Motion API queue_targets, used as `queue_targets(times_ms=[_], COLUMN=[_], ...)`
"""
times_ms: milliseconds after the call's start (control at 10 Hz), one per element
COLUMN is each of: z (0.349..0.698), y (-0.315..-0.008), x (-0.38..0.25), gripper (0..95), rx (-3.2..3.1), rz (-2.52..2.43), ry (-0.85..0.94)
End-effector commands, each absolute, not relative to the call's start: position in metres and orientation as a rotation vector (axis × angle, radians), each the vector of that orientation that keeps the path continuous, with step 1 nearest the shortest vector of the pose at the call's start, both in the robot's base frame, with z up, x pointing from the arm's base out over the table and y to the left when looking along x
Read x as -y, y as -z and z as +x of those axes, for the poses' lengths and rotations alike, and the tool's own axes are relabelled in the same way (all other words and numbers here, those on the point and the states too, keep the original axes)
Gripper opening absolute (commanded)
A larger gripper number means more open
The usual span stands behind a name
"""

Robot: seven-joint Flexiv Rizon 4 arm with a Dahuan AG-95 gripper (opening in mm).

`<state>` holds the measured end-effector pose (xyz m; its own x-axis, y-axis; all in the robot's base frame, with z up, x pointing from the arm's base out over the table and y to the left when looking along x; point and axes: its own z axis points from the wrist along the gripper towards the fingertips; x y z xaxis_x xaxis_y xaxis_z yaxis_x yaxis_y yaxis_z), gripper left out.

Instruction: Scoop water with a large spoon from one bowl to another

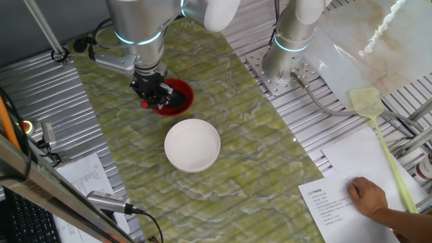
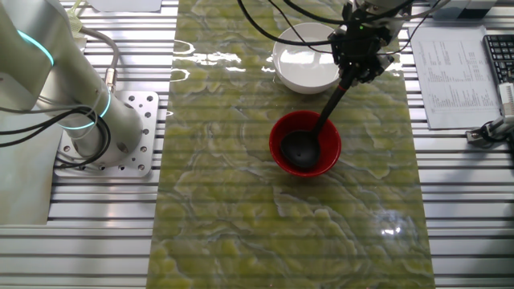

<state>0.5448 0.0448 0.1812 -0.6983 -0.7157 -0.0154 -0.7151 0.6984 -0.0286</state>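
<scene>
The red bowl (image 2: 305, 144) stands on the green marbled mat, with the wider white bowl (image 2: 305, 56) just beyond it. The black ladle (image 2: 299, 148) has its round scoop down inside the red bowl, and its thin handle slants up to my gripper (image 2: 354, 74), which is shut on the upper handle. In the one fixed view my gripper (image 1: 154, 98) hangs over the left side of the red bowl (image 1: 183, 94) and hides most of the ladle. The white bowl (image 1: 192, 144) sits nearer the camera there. I cannot make out water in either bowl.
A second arm's base (image 1: 290, 40) is bolted beside the mat. A yellow fly swatter (image 1: 378, 128), papers and a person's hand (image 1: 368, 196) lie to the right. A keyboard (image 2: 499, 56) and a printed sheet (image 2: 446, 72) sit near the white bowl.
</scene>
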Motion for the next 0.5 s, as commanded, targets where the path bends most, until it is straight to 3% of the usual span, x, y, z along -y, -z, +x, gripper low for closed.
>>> queue_targets(times_ms=[100,500], z=[0.5441,0.5443], y=[-0.1813,-0.1812], x=[-0.0454,-0.0456], gripper=[0.0,0.0], rx=[-2.871,-2.87], rz=[-1.21,-1.205], ry=[0.032,0.029])
